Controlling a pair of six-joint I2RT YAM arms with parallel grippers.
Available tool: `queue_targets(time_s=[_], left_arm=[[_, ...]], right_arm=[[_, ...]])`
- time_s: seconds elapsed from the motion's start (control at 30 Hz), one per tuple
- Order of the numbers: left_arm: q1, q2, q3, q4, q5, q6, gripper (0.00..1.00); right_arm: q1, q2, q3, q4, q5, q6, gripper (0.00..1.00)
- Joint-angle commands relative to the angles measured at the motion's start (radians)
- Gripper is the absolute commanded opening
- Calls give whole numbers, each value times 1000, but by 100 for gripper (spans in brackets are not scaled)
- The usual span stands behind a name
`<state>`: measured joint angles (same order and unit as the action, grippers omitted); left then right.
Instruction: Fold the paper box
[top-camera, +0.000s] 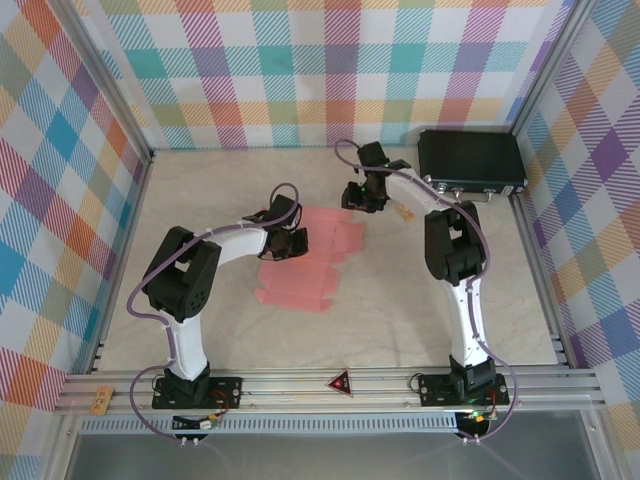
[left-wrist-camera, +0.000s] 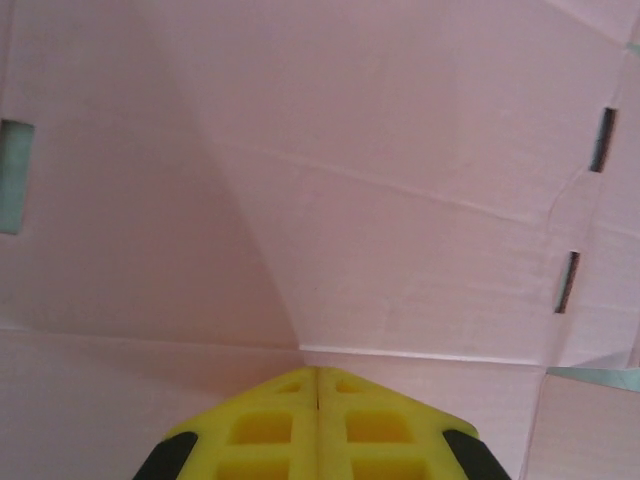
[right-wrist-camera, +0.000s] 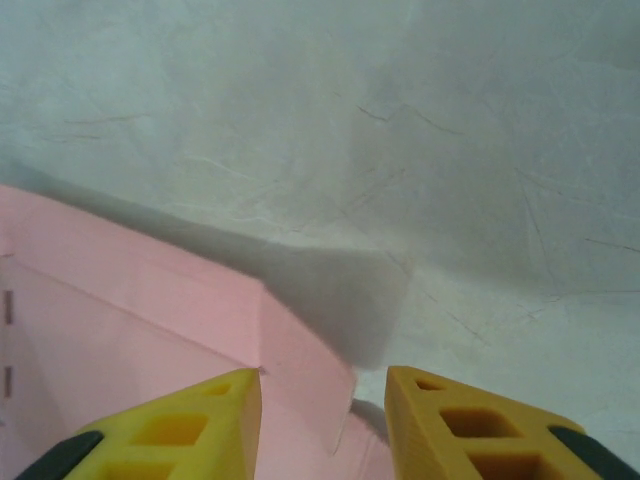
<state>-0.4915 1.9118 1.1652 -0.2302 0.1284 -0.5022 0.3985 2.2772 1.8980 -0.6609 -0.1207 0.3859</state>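
Pressed tightly together, with no gap between them, the yellow fingers of the left gripper (left-wrist-camera: 317, 372) are seen in the left wrist view with their tips at a crease of the paper box (left-wrist-camera: 400, 200). Whether any cardboard is pinched between them cannot be told. A shadow's edge is seen running up and to the left from the fingertips, with the cardboard to its left shaded darker. Two narrow slots (left-wrist-camera: 603, 140) are cut near the sheet's right edge.

From above, the paper box (top-camera: 310, 260) is seen as a salmon-pink die-cut sheet spread out at the middle of the table (top-camera: 400, 300), between the two arms. The left gripper (top-camera: 292, 242) is placed over the sheet's left side, and the right gripper (top-camera: 362, 197) is held at its far right corner.

In the right wrist view the right gripper (right-wrist-camera: 322, 375) is shown parted to a moderate gap, not clamped on anything. A corner of a pink flap (right-wrist-camera: 300, 350) is seen in that gap, just beside the left finger and raised a little, its shadow cast on the pale table surface behind it. A black case (top-camera: 470, 162) is set in the far right corner of the table, well apart from the sheet.
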Motion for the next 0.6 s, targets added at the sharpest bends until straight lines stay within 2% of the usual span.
queue_targets(time_s=[0.0,0.23,0.57], left_arm=[[-10,16,-24,9,-20,-30,0],[-12,21,-33,5,-29,-33,0],[-12,35,-24,-11,-32,-32,0]], right_arm=[[2,26,33,-48,-10,8,40],[2,43,38,-31,-74,19,40],[5,12,21,10,-160,4,34]])
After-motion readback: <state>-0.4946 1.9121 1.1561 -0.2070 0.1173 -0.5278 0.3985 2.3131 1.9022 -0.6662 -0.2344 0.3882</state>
